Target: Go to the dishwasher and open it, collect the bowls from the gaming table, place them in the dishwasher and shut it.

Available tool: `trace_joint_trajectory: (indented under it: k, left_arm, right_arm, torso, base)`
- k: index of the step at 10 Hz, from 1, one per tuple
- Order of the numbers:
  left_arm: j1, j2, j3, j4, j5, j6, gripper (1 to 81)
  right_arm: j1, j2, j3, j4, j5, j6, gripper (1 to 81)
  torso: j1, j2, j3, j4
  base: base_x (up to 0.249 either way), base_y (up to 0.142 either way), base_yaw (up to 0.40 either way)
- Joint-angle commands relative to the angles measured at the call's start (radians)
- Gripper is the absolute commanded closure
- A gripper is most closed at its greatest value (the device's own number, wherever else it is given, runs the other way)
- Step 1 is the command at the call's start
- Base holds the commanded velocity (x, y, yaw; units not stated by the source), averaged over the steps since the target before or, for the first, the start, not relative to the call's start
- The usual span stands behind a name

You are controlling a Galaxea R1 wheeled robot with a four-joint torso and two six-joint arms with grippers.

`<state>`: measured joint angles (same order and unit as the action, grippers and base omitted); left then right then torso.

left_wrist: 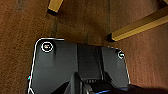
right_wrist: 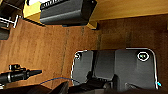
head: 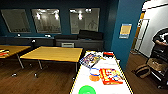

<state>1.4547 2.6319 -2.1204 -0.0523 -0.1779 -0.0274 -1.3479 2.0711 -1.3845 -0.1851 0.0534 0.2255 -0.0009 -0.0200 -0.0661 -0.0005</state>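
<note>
Both our wrists hang low and point down at the brown wood floor [left_wrist: 22, 30]. In the left wrist view yellow wooden legs [left_wrist: 140, 26] stand on the boards, and in the right wrist view a yellow-wood edge [right_wrist: 130, 10] with a dark unit [right_wrist: 66, 11] beneath it crosses the floor. We cannot tell how the jaws of either arm stand.

In the head view the gaming table [head: 81, 77] runs away from us, its yellow-and-black edge down both long sides. At its near end sits the wide green bowl [head: 87, 90]; further along, toward the middle, what looks like an orange bowl [head: 94, 78] lies just beside a red-and-yellow game box [head: 110, 76]. Another game box [head: 89, 60] lies tilted near the far left edge.

Left of the table open floor stretches to the plain yellow-wood table [head: 53, 53]. On the right a narrower strip runs past a blue wall [head: 123, 50], with a brown bag [head: 142, 70] on the floor and a person [head: 161, 40] at the picture's edge.
</note>
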Motion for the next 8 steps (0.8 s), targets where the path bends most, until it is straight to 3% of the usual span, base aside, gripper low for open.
trace_joint_trajectory:
  k: [1,3,8]
  left_arm:
    - [-0.047,-0.015,0.017,0.005,0.044,-0.002,1.0]
    - [-0.047,-0.007,0.014,0.005,0.044,-0.002,1.0]
    - [-0.047,-0.002,0.013,0.003,0.044,-0.002,1.0]
  right_arm:
    - [0.199,-0.236,0.225,0.038,-0.024,0.024,1.0]
    - [0.264,-0.282,0.257,0.041,-0.033,0.043,1.0]
    - [0.354,-0.288,0.260,0.042,-0.095,0.075,1.0]
  torso:
    - [0.001,0.000,0.000,0.000]
    - [0.001,0.000,0.000,0.000]
    - [0.001,0.000,-0.111,0.000]
  base:
    - [0.000,0.000,0.000]
    - [0.000,0.000,0.000]
    - [0.000,0.000,0.000]
